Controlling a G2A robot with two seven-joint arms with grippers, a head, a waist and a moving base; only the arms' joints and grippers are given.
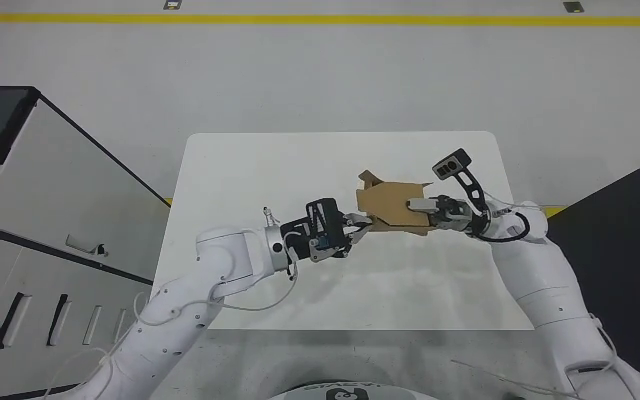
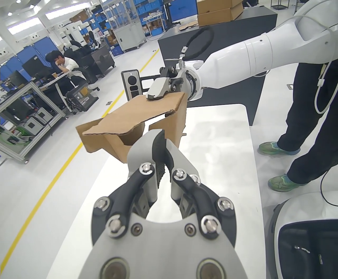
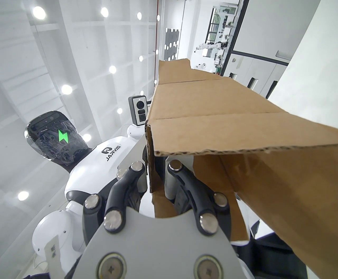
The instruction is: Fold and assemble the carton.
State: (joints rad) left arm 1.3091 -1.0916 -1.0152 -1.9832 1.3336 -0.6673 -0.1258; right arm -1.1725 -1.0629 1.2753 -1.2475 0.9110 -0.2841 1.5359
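Top view: the carton (image 1: 390, 203) is seen near the middle of the table (image 1: 300, 180), its flap pinched by the right gripper (image 1: 419, 205); the left gripper (image 1: 352, 231), fingers pressed together, is set against its near edge. Creases should be followed, the pinch held firm

It is a robotics lab in a factory-like hall: shelves of blue bins (image 2: 148, 10), a yellow floor line (image 2: 52, 183), aluminium-frame workbenches (image 2: 47, 98) with equipment.
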